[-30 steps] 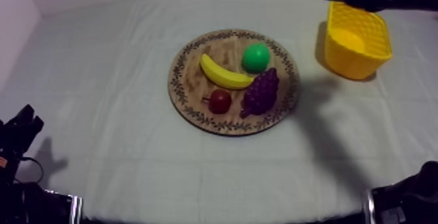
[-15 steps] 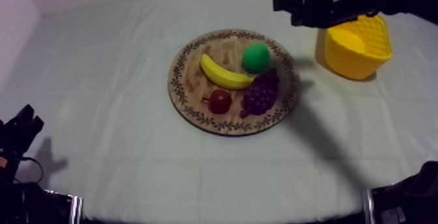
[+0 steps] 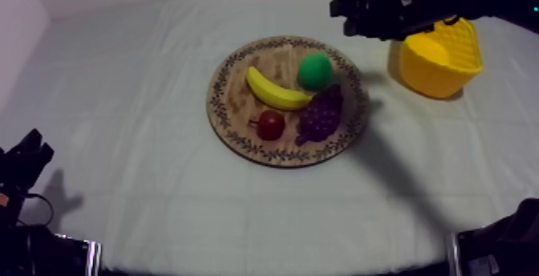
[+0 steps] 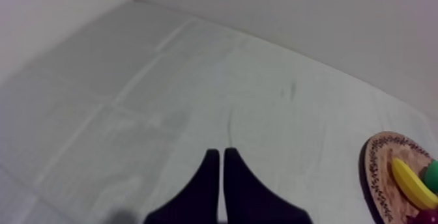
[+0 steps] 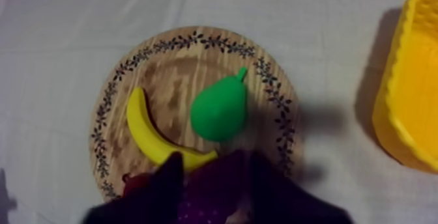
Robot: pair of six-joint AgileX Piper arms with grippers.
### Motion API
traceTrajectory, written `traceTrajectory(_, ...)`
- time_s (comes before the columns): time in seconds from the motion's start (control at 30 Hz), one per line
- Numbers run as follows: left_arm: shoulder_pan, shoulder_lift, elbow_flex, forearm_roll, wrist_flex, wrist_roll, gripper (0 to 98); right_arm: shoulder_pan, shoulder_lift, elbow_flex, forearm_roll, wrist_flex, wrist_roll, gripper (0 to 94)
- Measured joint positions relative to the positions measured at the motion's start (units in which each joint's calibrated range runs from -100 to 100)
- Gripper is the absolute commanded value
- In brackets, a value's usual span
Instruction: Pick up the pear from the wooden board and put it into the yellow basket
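Observation:
A green pear lies on the round wooden board, at its far right part, near the banana's tip. My right gripper hangs above the cloth between the board's far rim and the yellow basket, its fingers apart and holding nothing. Seen from the right wrist, the pear lies just beyond my right gripper, with the basket off to the side. My left gripper rests shut over bare cloth, low at the table's left.
The board also carries a banana, a bunch of grapes and a small red fruit. The grapes lie under the right fingers. Bare cloth surrounds the board.
My right arm has swung left from over the basket toward the board's far right rim. Its fingers have parted. The fruit and left arm have not moved.

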Motion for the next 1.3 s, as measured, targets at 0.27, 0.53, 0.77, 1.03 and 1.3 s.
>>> traceTrajectory(0.27,0.00,0.00,0.00,0.00,0.00,0.00,0.1,0.15,0.36,-0.27,-2.12,-0.78,2.41,76.3)
traceTrajectory(0.53,0.00,0.00,0.00,0.00,0.00,0.00,0.1,-0.05,5.63,-2.75,-4.75,-0.60,4.61,76.2)
traceTrajectory(0.77,0.00,0.00,0.00,0.00,0.00,0.00,0.1,1.09,14.44,-7.80,-8.92,0.33,7.80,75.9)
traceTrajectory(1.03,0.00,0.00,0.00,0.00,0.00,0.00,0.1,1.66,25.80,-15.81,-11.56,5.11,10.73,75.1)
traceTrajectory(1.3,0.00,0.00,0.00,0.00,0.00,0.00,0.1,2.06,34.40,-23.59,-13.52,10.45,13.21,72.1)
